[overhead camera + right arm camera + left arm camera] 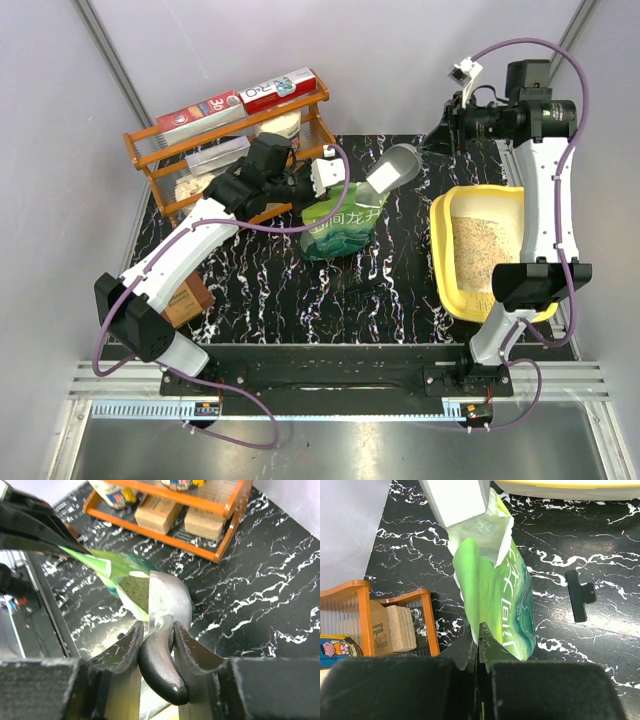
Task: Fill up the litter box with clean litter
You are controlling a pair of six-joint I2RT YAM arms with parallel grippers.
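Here, lower right on the counter (pixel 280 290), the litter box (pixel 442 230) holds some clean litter (pixel 480 245). At centre the left fingers (pixel 467 650) pinch shut on the green pouch (pixel 500 590); the right fingers (pixel 131 642) clamp the grey scoop (pixel 167 597) by its handle at the pouch mouth. Upper left stands the orange rack (pixel 160 135)

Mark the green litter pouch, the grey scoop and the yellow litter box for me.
green litter pouch (pixel 338 228): top external view, on its printed front.
grey scoop (pixel 392 170): top external view, on its bowl.
yellow litter box (pixel 440 257): top external view, on its left rim.
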